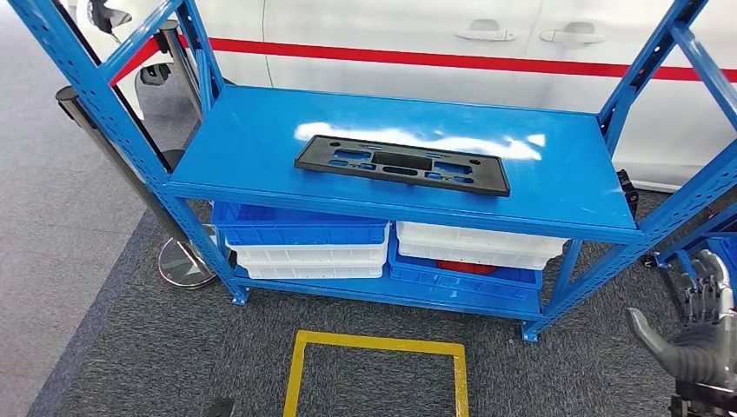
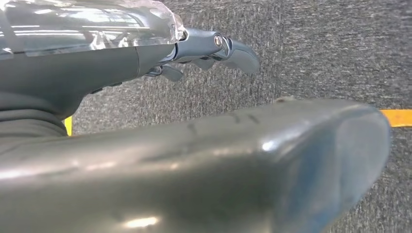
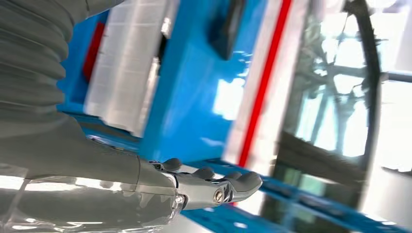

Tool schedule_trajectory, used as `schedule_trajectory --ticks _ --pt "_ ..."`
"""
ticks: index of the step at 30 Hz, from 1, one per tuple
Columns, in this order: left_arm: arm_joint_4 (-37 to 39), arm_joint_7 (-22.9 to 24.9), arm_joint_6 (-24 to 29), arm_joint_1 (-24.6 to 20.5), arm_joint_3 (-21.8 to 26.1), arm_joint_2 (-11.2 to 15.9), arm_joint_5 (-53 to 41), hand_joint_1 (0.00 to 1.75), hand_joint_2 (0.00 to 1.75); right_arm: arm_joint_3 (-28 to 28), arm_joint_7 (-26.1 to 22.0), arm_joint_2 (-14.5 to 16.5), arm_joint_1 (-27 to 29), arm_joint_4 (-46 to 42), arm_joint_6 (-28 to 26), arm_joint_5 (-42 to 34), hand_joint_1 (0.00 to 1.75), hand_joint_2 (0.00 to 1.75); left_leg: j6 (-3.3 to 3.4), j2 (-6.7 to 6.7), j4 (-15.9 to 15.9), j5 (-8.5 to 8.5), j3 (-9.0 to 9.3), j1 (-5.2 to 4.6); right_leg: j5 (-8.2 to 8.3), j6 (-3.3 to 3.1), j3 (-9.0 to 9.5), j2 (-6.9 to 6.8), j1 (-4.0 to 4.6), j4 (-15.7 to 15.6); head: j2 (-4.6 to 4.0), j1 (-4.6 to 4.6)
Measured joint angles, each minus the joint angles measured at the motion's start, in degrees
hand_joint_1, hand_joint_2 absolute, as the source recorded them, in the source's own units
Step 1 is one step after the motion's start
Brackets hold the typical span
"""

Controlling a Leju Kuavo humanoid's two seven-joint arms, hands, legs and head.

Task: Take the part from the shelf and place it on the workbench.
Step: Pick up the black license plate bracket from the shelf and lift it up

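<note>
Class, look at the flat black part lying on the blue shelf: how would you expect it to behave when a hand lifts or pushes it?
The black part looks like rigid moulded plastic, so probably stiff. Its cut-outs suggest it is light. Flat on the glossy blue shelf, it would likely slide rather than roll or tip.

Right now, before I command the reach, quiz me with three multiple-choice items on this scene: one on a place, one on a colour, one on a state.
1. Where does the black part lie?
A. on the upper blue shelf
B. on the floor
C. in a lower bin

2. What colour is the floor square?
A. red
B. yellow
C. green

3. What is the right hand doing?
A. gripping the part
B. holding a bin
C. holding nothing, off to the shelf's side

Key: 1 A, it lies flat on the shelf top; 2 B, a yellow outline on grey carpet; 3 C, fingers apart.
</note>
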Motion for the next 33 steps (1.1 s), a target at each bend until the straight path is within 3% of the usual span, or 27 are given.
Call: schedule_trajectory --ticks 8,22,29,33 --pt "0.24 -0.26 -0.49 -0.4 -0.28 0.0 -1.42 0.0 0.0 3.0 -0.72 -0.93 -1.81 -10.61 -1.6 9.56 0.0 1.75 0.09 -0.02 0.0 0.06 -0.17 0.0 0.04 0.06 -0.01 -0.03 0.0 0.01 0.0 0.0" --pt "0.29 -0.57 -0.91 -0.71 -0.28 0.0 -2.53 0.0 0.0 19.41 3.22 -0.65 -11.44 -12.41 -7.84 32.06 0.0 1.75 0.18 -0.12 0.0 0.14 -0.19 0.0 0.08 0.11 -0.04 -0.15 0.0 0.0 -0.01 0.0" --pt "0.29 -1.12 -0.91 -0.85 -0.28 0.0 -3.42 0.0 0.0 27.58 5.76 1.25 -15.62 -10.45 -10.14 43.62 0.0 1.75 0.18 -0.14 0.0 0.15 -0.21 0.0 0.08 0.11 -0.04 -0.17 0.0 0.0 0.01 0.0" --pt "0.29 -1.28 -0.92 -0.95 -0.31 0.0 -3.73 0.0 0.0 32.52 7.15 4.29 -18.46 -7.44 -11.28 49.17 0.0 1.75 0.18 -0.14 0.01 0.16 -0.21 -0.01 0.1 0.12 -0.04 -0.17 -0.01 0.0 0.0 0.0"
